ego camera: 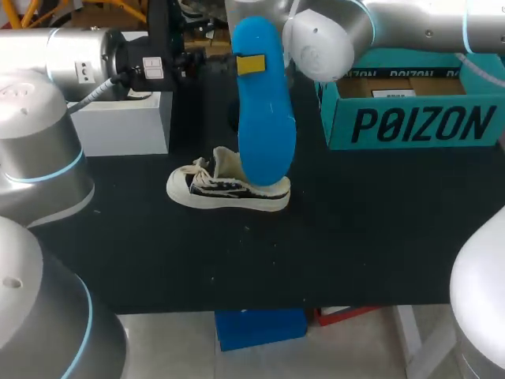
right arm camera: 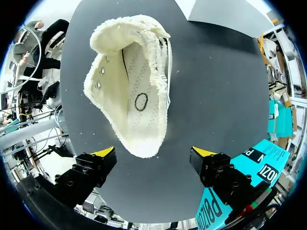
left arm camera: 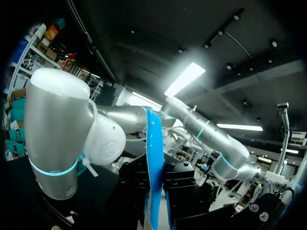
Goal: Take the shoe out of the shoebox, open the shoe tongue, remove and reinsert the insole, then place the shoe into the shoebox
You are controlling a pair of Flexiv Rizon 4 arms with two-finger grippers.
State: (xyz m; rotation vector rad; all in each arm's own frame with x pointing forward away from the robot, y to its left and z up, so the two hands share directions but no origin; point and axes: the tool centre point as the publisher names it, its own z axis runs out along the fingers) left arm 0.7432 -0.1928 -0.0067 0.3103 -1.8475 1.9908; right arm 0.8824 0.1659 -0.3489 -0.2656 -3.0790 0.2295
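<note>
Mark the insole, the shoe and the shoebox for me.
insole (ego camera: 264, 118), head view, middle of its blue face.
shoe (right arm camera: 139, 103), right wrist view, inside its opening, on the lining.
shoebox (ego camera: 418, 122), head view, its teal front wall.

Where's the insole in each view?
Head: insole upright, at the heel of the shoe.
Left wrist: insole edge-on, clamped in that arm's jaws.
Right wrist: not in it.
Landmark: shoe, in head and right wrist; left wrist lacks it.

2 silver arms (ego camera: 31, 142) with blue light rings (ego camera: 47, 172); the right hand (right arm camera: 153, 153) black, yellow-tipped.
</note>
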